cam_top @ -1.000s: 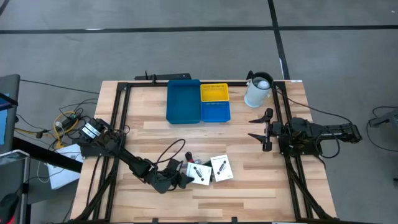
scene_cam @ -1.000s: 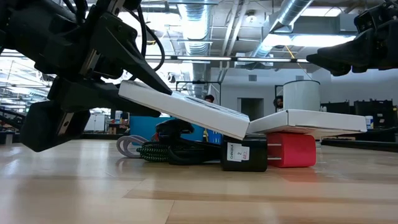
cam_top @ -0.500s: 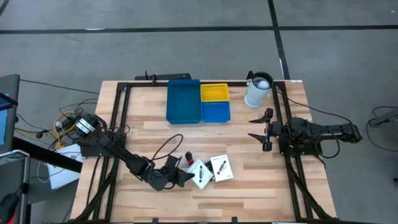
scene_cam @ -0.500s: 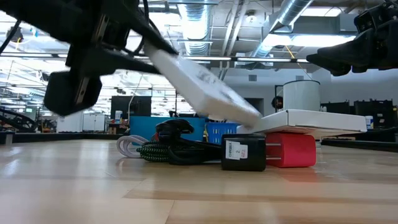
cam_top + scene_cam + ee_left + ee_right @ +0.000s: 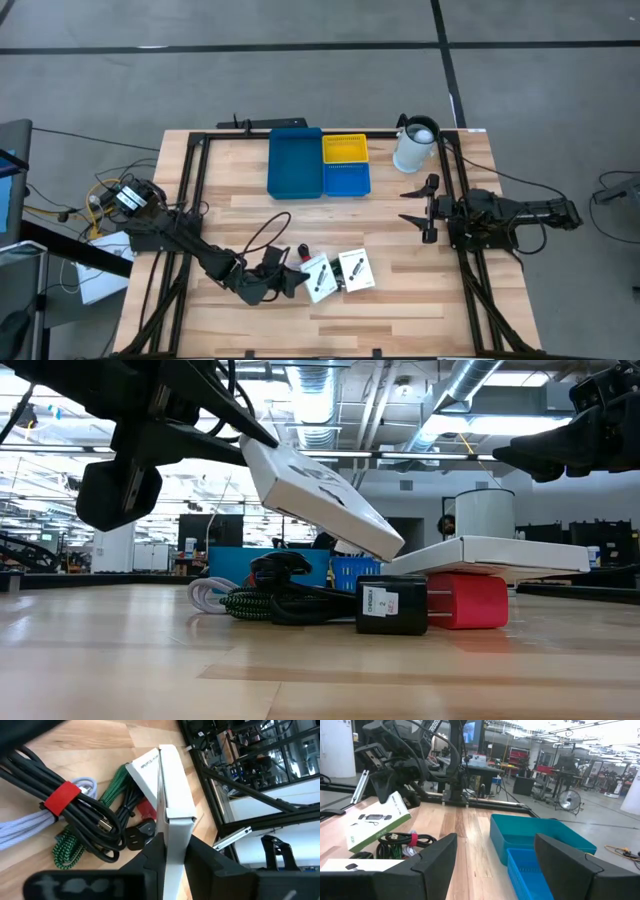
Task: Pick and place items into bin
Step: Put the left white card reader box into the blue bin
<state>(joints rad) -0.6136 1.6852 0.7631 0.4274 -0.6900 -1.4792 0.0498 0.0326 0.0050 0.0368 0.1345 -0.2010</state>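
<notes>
A pale wooden table (image 5: 250,210) with a black frame stands on a grey floor, and the low view looks across it into a bright workshop with ducts overhead. At the table's left side the left arm reaches in toward the front middle, and its left gripper (image 5: 290,282) is clenched on one edge of a white card box (image 5: 317,278); in the left wrist view the two dark fingers (image 5: 152,865) press the box's thin sides, with the box standing edge-on straight out from between them. The low view shows this box (image 5: 320,495) lifted clear of the wood and tilted, its lower corner hanging just above the second white box (image 5: 490,554). Under and just beside the held box lies a heap of coiled cables (image 5: 75,825), green, black and pale, one bundle tied with a red band, together with a small black plug (image 5: 392,606) and a red plug (image 5: 468,601) touching it. The second white box (image 5: 355,270) lies flat just to the right of the held one, resting on the red plug. At the back middle of the table sit a blue bin (image 5: 296,162) and, touching its right side, a smaller blue bin with a yellow bin of like size just behind it. Farther right a white jug (image 5: 414,146) stands at the back corner. The right gripper (image 5: 420,208) waits at the right side, well apart from the items, its fingers spread wide.
</notes>
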